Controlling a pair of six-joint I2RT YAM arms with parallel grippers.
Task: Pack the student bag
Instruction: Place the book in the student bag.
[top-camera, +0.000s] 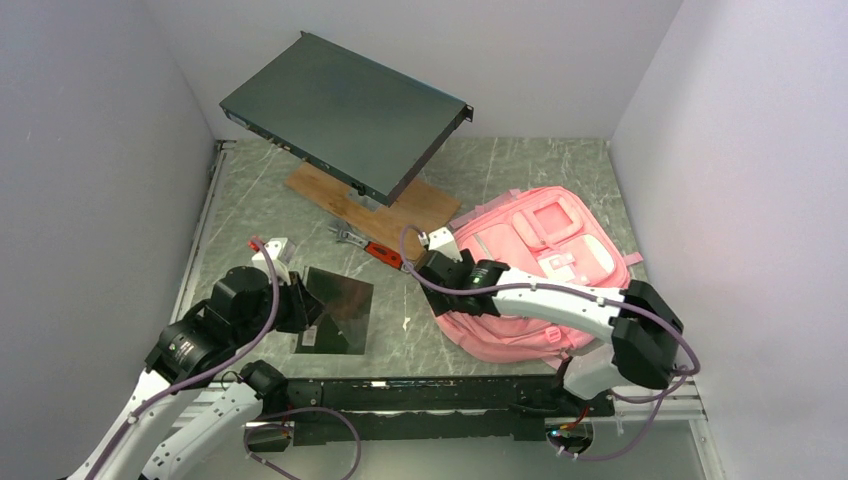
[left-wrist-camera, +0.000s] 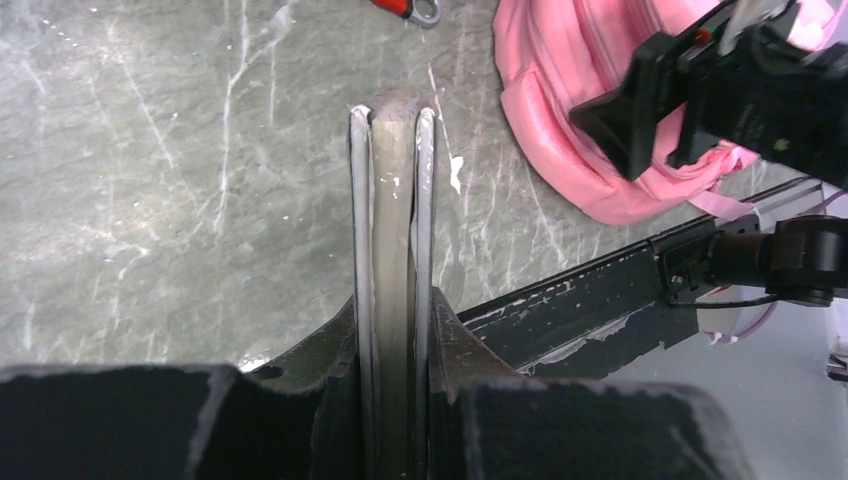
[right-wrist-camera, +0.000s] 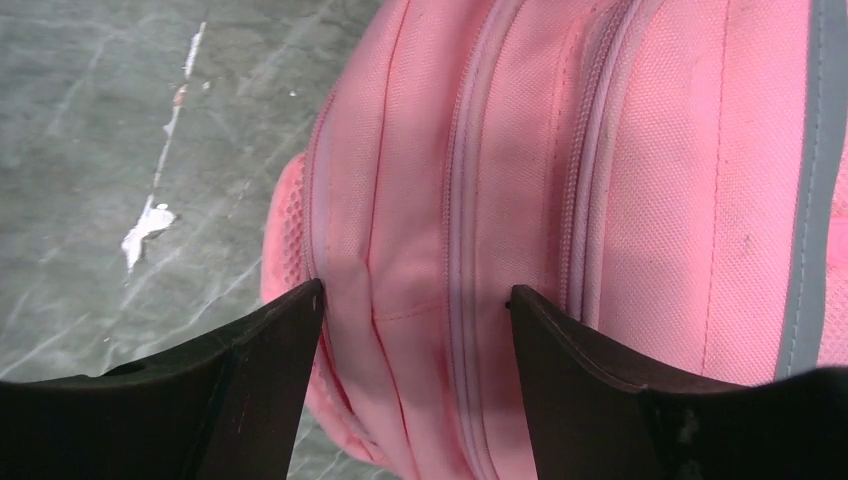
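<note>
The student bag (top-camera: 540, 270) is a pink backpack lying flat at the right of the table, front pockets up. My right gripper (top-camera: 437, 262) hovers over its left edge. In the right wrist view the gripper (right-wrist-camera: 415, 292) is open, its dark fingers (right-wrist-camera: 270, 350) straddling pink fabric and a closed zip of the bag (right-wrist-camera: 620, 150) without clamping it. My left gripper (top-camera: 300, 310) is shut on a flat dark-covered notebook (top-camera: 338, 310) at the near left. The left wrist view shows the notebook (left-wrist-camera: 393, 220) edge-on between the fingers (left-wrist-camera: 460, 340).
A dark flat rack unit (top-camera: 340, 110) leans tilted over a wooden board (top-camera: 405, 205) at the back. A red-handled tool (top-camera: 380, 252) lies between the board and the bag. A black rail (top-camera: 430, 395) runs along the near edge. Walls close in left and right.
</note>
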